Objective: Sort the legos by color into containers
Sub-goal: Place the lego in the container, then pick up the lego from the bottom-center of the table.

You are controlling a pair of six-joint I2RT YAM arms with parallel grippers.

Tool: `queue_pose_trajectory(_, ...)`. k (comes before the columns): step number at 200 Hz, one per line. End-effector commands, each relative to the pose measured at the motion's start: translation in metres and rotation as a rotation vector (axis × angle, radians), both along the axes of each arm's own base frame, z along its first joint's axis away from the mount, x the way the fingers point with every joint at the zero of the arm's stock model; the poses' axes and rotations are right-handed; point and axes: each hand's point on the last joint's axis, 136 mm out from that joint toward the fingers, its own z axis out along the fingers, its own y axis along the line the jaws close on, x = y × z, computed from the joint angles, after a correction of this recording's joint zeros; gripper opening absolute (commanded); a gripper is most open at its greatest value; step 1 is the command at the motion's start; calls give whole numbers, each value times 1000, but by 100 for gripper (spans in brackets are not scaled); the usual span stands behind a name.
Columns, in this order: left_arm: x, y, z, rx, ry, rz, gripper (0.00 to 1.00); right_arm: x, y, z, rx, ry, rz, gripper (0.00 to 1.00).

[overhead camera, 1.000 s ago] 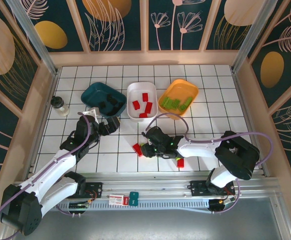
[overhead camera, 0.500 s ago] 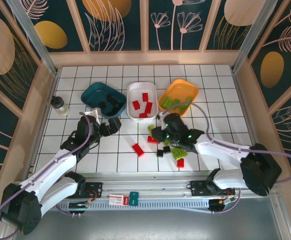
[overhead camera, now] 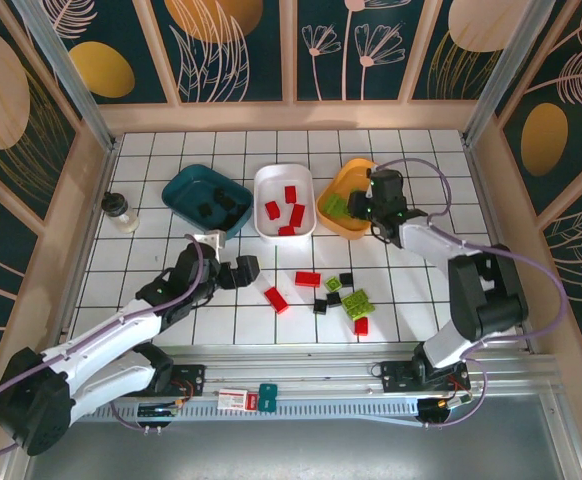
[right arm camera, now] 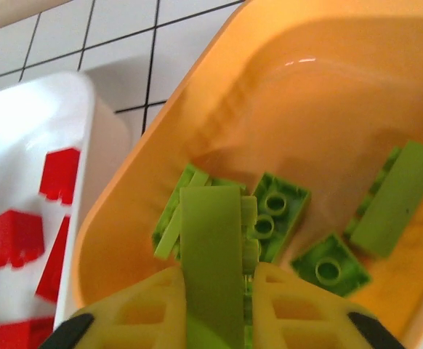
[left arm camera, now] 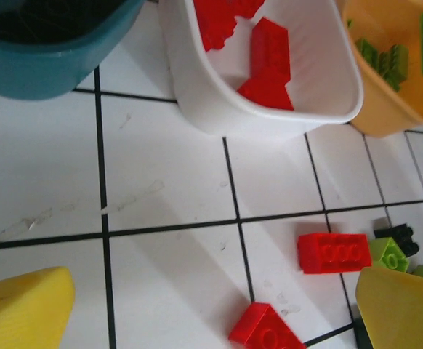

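Lime lego (right arm camera: 210, 233) in right gripper (right arm camera: 219, 271)

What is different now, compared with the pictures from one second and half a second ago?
The right gripper moved from the loose bricks away to the orange tub, shut on a lime green brick that it holds over the tub. The left gripper, open, slid right toward the loose bricks. The teal tub, white tub and jar stayed in place.

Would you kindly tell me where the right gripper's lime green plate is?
In the right wrist view, the lime green plate is pinched by the right gripper, over the orange tub, just right of the white tub.
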Motion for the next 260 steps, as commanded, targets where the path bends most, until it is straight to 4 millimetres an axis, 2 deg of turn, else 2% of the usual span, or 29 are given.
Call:
queue_pose_trajectory(1, -10, 3, -19, 58, 38, -11, 99, 22, -6, 7, -30, -34, -26, 43)
queue_pose_trajectory(13, -13, -2, -22, 68, 42, -28, 99, 25, -4, 13, -28, -42, -23, 53)
queue_pose_trajectory(30, -15, -10, -24, 93, 46, -51, 99, 18, 2, 27, -17, -70, -8, 59)
queue_pose_trajectory(49, -16, -10, -28, 114, 51, -45, 99, -8, 24, 37, -36, -102, 53, 61)
queue_pose_trajectory(60, -15, -9, -26, 114, 44, -36, 99, -30, 40, 34, -56, -96, 109, 63)
queue_pose_trajectory(74, -13, -4, -22, 120, 26, -13, 99, -63, 64, 23, -83, -78, 208, 65)
queue_pose_trajectory(97, -9, 1, -9, 122, -18, 16, 99, -125, 104, -12, -131, 15, 462, 66)
queue_pose_trajectory(111, -8, 3, -4, 122, -35, 23, 99, -153, 113, -37, -219, 82, 565, 66)
queue_pose_trajectory(124, -7, 4, -4, 130, -33, 28, 99, -171, 117, -55, -308, 119, 630, 67)
queue_pose_trajectory(140, -7, 5, -8, 143, -21, 31, 99, -177, 117, -69, -380, 138, 653, 67)
queue_pose_trajectory(178, -8, 1, -11, 125, -7, 25, 99, -190, 135, -79, -421, 166, 758, 70)
queue_pose_trajectory(226, -8, 0, -11, 125, -3, 18, 99, -188, 128, -100, -539, 217, 749, 71)
queue_pose_trajectory(243, -7, -1, -10, 124, -5, 16, 99, -183, 128, -104, -546, 216, 737, 69)
queue_pose_trajectory(260, -7, -2, -8, 123, -6, 8, 99, -178, 132, -105, -501, 221, 739, 61)
